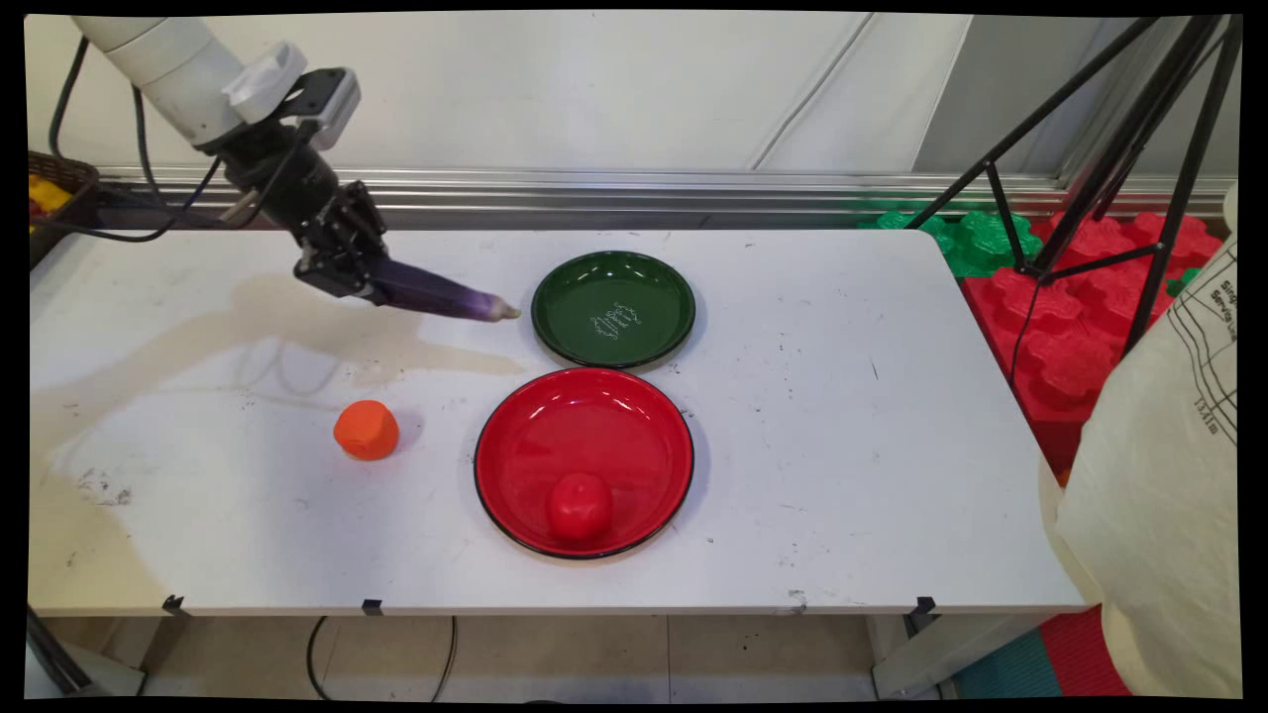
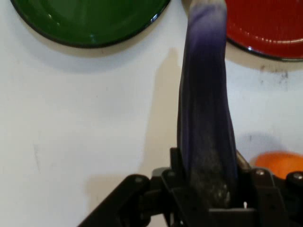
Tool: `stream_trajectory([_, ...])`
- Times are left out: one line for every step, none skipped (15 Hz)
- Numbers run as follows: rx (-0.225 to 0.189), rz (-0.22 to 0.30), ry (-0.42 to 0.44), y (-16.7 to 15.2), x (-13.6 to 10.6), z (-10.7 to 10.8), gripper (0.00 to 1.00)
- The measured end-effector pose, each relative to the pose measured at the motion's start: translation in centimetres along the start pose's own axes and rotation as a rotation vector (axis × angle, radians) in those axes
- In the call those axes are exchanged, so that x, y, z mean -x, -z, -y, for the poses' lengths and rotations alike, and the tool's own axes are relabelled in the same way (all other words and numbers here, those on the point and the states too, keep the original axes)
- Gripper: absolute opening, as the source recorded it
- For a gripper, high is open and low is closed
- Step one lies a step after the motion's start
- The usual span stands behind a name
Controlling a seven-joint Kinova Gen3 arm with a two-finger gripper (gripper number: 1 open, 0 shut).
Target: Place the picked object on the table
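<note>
White table, matte, scuffed. Glossy round red plate at frame centre w/ smooth red tomato at its near edge; smaller glossy green plate just behind. Long, tapered purple eggplant clenched in gripper, upper left, held off the table, tip near green plate. Lumpy orange ball left of centre. Arm slants down from top left.

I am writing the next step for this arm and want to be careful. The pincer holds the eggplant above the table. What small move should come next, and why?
Probably a short carry toward the green plate. The pincer is shut on the eggplant, whose tip sits just short of that plate's rim. The plate is empty, while the red plate already holds a red fruit.
</note>
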Motion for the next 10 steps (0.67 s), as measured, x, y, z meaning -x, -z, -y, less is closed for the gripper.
stream_trajectory([0.001, 0.013, -0.006, -0.2, 0.5, 0.0, 0.0])
stream_trajectory([0.002, 0.027, -0.012, -0.5, 1.1, 0.0, 0.0])
stream_trajectory([0.004, 0.042, -0.016, -0.9, 1.6, 0.1, 0.0])
stream_trajectory([0.006, 0.054, -0.019, -1.4, 2.1, 0.2, 0.0])
stream_trajectory([0.011, 0.066, -0.02, -1.9, 2.6, 0.2, 0.0])
stream_trajectory([0.015, 0.076, -0.018, -2.5, 3.1, 0.3, 0.0])
stream_trajectory([0.019, 0.083, -0.014, -3.1, 3.5, 0.4, 0.0])
stream_trajectory([0.02, 0.085, -0.011, -3.5, 3.7, 0.5, 0.0])
stream_trajectory([0.022, 0.088, -0.003, -4.0, 3.9, 0.6, 0.0])
stream_trajectory([0.022, 0.089, 0.005, -4.4, 4.1, 0.7, 0.0])
